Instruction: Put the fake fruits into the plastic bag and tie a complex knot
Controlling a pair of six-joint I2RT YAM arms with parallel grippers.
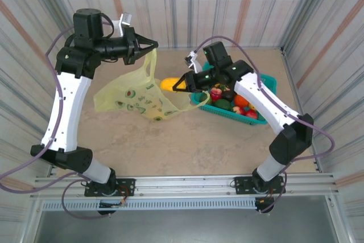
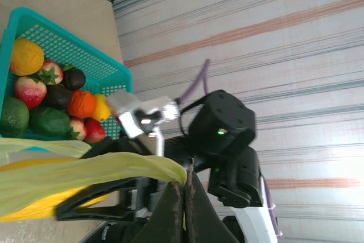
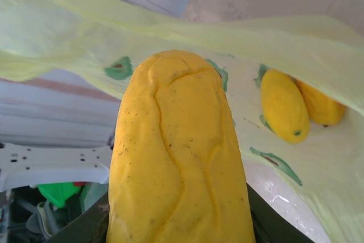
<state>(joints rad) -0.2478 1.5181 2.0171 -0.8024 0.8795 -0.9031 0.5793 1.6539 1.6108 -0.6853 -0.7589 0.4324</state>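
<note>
Yellow-green plastic bag [image 1: 132, 99] sits left of centre in the top view. Its body is slumped on the table [image 1: 187, 152], and one handle [image 1: 151, 64] is pulled up toward the upper left. That handle is held by the left gripper [image 1: 153, 44]. In its wrist view the fingers [image 2: 170, 211] are pressed flat together at the bottom centre with the strip pinched between them, and the film fans out to the left edge of frame.

At the middle of the top view, right at the bag's open end, the right gripper [image 1: 174, 87] is clamped on a yellow fruit [image 3: 179, 163]. Its wrist view has that fruit upright at bottom centre, with a dark finger on each side of it (only the finger edges are visible). Bag film is draped above and behind. Can't tell if the held fruit touches the film.

Two more yellow fruits [image 3: 284, 106] lie side by side on the film at the right of that frame.

Teal basket [image 1: 269, 81] is on the table just right of the right gripper. It holds the other fruits [image 1: 242, 102]: orange, red, green and dark. The left wrist view puts the same basket at upper left, with those fruits piled at its left end.
</note>
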